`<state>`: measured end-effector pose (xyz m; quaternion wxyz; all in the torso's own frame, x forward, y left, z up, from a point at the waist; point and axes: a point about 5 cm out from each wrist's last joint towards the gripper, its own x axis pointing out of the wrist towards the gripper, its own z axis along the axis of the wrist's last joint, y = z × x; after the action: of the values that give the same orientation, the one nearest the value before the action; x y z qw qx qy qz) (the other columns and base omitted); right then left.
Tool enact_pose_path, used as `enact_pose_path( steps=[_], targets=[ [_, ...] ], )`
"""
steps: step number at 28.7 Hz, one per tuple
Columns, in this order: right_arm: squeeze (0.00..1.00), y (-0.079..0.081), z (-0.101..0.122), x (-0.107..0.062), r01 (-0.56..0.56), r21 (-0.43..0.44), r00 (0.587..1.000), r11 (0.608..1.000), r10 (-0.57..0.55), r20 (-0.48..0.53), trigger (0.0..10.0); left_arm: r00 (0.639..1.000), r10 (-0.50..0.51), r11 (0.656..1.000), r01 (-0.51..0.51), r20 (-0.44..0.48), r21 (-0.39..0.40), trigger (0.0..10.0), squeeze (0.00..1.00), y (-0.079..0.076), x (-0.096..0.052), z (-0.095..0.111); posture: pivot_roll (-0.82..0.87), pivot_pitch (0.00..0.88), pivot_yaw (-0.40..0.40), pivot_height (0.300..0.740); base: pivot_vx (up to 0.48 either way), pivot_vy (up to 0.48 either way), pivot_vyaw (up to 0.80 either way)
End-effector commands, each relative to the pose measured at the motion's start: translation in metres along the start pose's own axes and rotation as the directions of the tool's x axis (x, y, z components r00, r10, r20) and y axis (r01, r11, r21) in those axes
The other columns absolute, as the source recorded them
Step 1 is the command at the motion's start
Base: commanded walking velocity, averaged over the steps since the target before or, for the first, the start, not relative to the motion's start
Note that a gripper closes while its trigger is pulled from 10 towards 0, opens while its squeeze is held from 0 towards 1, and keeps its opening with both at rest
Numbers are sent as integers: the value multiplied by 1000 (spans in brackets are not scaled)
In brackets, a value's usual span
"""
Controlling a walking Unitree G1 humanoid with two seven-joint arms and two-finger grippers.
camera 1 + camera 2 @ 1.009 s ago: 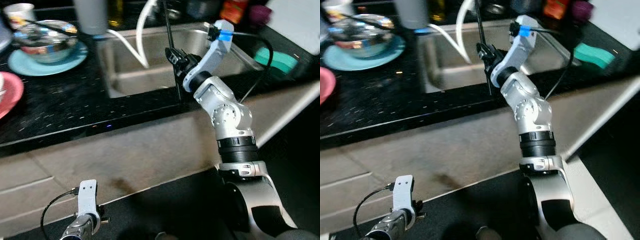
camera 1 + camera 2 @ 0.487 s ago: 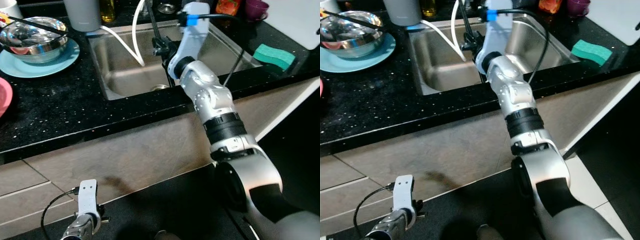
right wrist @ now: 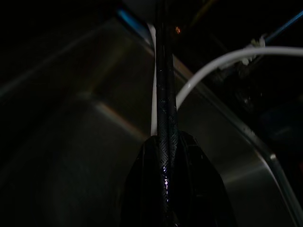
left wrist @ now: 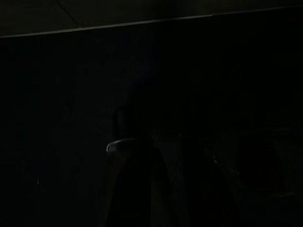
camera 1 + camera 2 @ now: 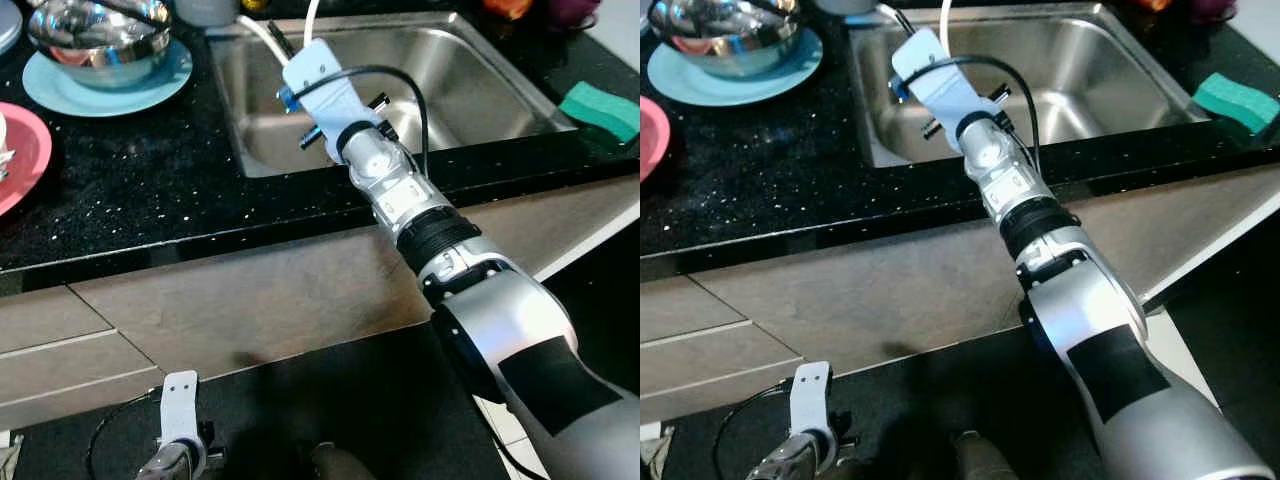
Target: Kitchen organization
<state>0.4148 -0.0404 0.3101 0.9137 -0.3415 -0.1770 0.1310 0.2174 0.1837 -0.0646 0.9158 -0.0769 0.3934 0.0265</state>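
While over sink | right claw pinched shut, white hose beside.

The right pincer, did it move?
Yes. The right pincer went left across the sink, from near its right half toward the left rear corner.

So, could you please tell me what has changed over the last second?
The right hand, fingers pressed together, has swung across the stainless steel sink toward the robot's left, nearing the white hose. The camera moved too. The steel bowl on the blue plate and the green sponge stayed put.
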Motion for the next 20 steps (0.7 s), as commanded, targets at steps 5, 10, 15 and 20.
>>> enact_pose_path(
  steps=[5,10,15,20],
  targets=[
    [0,-2,4,2,5,-80,1000,997,-3,23,10000,999,-3,1000,2,-38,-18,10000,0,2,-4,-18,98,305,-85,740,0,0,0],
    [1000,-5,4,2,2,-59,1000,998,-1,24,10000,999,-3,1000,3,-41,-15,10000,0,2,-5,-19,99,290,-83,740,0,0,0],
    [1000,-14,9,3,45,-1,998,999,-45,43,10000,999,-3,1000,2,-41,-12,10000,0,3,-5,-17,103,262,-76,740,0,0,0],
    [0,-23,19,4,12,278,995,961,-39,92,10000,999,-6,1000,6,-36,-6,10000,0,3,-3,-13,108,245,-65,740,0,0,0]
  ],
)
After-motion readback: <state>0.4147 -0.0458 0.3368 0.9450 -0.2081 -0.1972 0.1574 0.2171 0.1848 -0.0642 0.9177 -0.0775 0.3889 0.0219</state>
